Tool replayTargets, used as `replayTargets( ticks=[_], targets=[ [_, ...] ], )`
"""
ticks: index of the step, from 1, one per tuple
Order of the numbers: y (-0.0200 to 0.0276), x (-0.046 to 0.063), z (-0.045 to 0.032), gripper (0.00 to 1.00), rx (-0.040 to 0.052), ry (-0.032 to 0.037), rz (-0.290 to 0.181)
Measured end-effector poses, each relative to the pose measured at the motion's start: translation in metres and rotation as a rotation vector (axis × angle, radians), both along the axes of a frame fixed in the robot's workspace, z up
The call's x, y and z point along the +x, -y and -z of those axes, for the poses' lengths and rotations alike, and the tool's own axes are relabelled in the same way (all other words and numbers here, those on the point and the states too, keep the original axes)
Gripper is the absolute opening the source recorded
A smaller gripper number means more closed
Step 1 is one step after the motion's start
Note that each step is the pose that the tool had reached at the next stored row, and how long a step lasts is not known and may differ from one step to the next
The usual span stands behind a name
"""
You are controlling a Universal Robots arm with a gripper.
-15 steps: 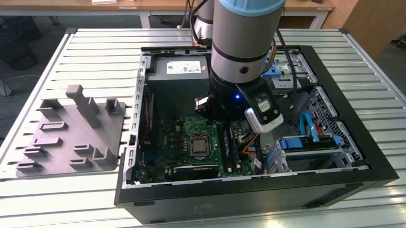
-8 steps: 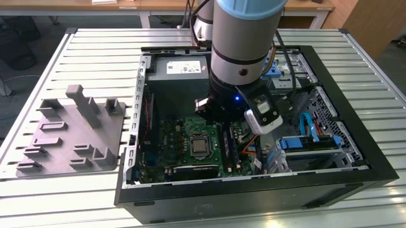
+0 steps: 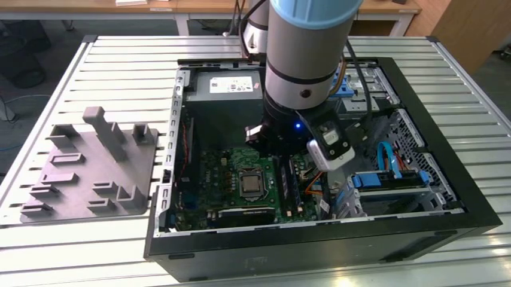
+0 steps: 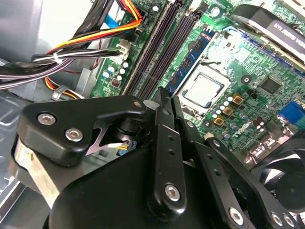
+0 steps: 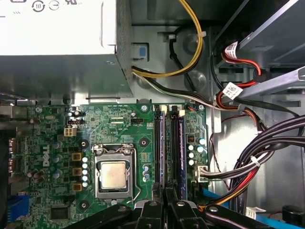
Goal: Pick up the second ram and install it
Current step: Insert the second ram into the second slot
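Note:
Inside the open computer case (image 3: 451, 179), my gripper (image 4: 164, 95) hangs just over the motherboard (image 5: 52, 143). Its black fingers are closed on a ram stick held between them. The tips sit around the middle of the memory slots (image 5: 170, 148). A slim ram stick (image 4: 189, 62) with a blue board and dark chips stands edge-on in the slot closest to the CPU socket (image 4: 204, 90). This is likely the second ram (image 5: 158, 148). Its middle is between my fingertips. Another dark strip (image 5: 181, 148) stands in a slot farther from the socket.
The gray moulded tray (image 3: 88, 173) lies on the slatted table at the exterior view's left. The power supply (image 3: 224, 89) fills the case's far end. Bundled cables (image 5: 267, 157) run beside the slots. Blue drive brackets (image 3: 383, 179) sit at the exterior view's right.

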State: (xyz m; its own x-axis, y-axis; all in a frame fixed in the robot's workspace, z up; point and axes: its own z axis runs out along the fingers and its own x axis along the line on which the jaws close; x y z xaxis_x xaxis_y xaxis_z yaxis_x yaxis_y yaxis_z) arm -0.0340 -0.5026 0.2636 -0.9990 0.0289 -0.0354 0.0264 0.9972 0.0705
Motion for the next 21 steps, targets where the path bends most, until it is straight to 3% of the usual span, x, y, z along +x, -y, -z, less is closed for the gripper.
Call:
replayTargets(
  ticks=[21],
  targets=[
    [0.0000, 0.0000, 0.0078, 0.14, 0.0000, 0.0000, 0.000]
  ],
)
